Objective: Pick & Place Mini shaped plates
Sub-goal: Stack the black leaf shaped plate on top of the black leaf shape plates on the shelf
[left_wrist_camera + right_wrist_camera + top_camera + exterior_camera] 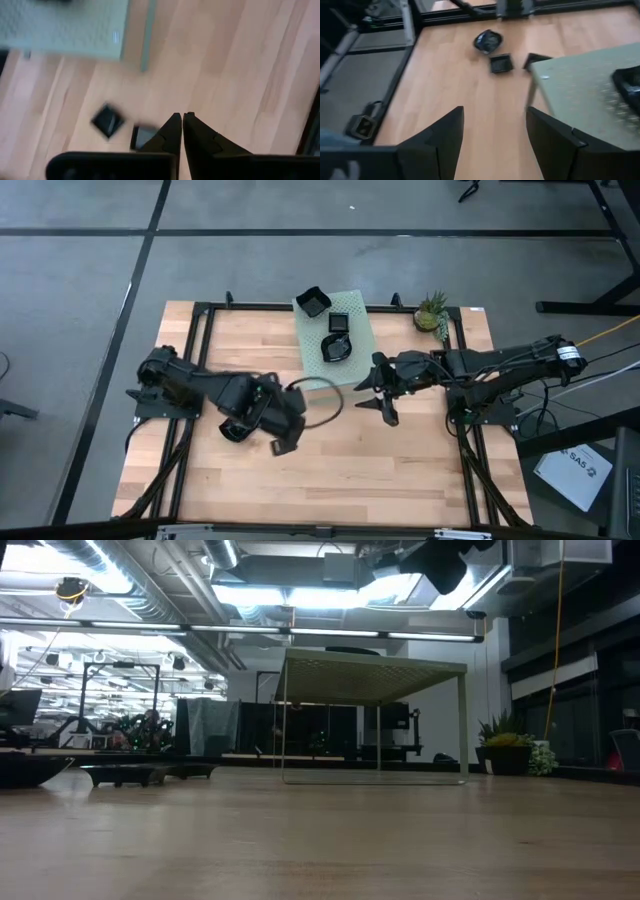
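Wooden desk (330,470), black frame rails along left, right and far edges; near half bare, open room for moving between the two arms. Pale green perforated stand (335,338) at far centre, raised on thin legs, open underneath in the low view (375,675). On its top, three mini shaped plates: square one overhanging the far corner (313,302), small square one at middle (338,322), wavy-rimmed one at the near end (338,348). Small potted plant (431,311) at far right corner, just inside the rail, well apart from the stand. Left hand (283,442) over the desk left of centre, near the stand's near-left corner, fingers (172,131) pressed together and empty. Below it on the wood, two more dark plates side by side (one square (107,120), one partly hidden behind the fingers (144,136)). Right hand (383,392) just right of the stand's near end, half open, nothing held. Right wrist view: three dark plates on bare wood beyond the stand's corner, a rounded wavy one (488,41), a square one (501,63), a third (534,59) partly behind the stand's edge.
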### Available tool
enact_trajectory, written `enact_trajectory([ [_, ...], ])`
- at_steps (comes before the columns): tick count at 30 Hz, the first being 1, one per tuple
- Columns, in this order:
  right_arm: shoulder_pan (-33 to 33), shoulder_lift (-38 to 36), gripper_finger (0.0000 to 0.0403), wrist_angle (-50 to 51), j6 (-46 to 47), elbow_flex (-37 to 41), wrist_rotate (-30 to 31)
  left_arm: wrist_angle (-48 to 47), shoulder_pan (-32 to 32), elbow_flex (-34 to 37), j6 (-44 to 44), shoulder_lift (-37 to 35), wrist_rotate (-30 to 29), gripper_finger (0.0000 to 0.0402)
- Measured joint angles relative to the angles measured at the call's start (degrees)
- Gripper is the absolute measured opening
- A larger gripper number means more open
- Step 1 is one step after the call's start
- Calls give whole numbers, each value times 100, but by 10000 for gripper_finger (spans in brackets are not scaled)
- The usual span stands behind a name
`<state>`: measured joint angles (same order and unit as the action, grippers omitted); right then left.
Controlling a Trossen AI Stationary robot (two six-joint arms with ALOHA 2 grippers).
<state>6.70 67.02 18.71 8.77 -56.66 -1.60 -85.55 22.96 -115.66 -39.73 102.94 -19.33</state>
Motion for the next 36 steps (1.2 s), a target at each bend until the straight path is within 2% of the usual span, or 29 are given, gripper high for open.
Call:
enact_trajectory([
  [3,4,-2,212,10,3,0,-166,-481,268,0,-323,0,23,3],
  [6,4,0,212,81,2,0,-161,-454,487,149,-461,5,71,3],
  [12,2,0,212,252,-17,0,-151,-434,759,1043,-1545,9,863,20],
  [18,2,0,212,462,-1,0,-148,-437,1025,1914,-2535,9,901,64],
  [25,2,0,212,502,-17,0,-145,-209,1161,2560,-3667,9,1025,140],
  [28,2,0,212,506,-17,0,-145,-158,1232,2824,-4017,8,862,166],
  [32,2,0,212,509,-22,0,-145,85,1342,3242,-4265,7,612,181],
  [36,-2,0,212,530,-41,0,-142,545,1343,3676,-4368,7,782,178],
])
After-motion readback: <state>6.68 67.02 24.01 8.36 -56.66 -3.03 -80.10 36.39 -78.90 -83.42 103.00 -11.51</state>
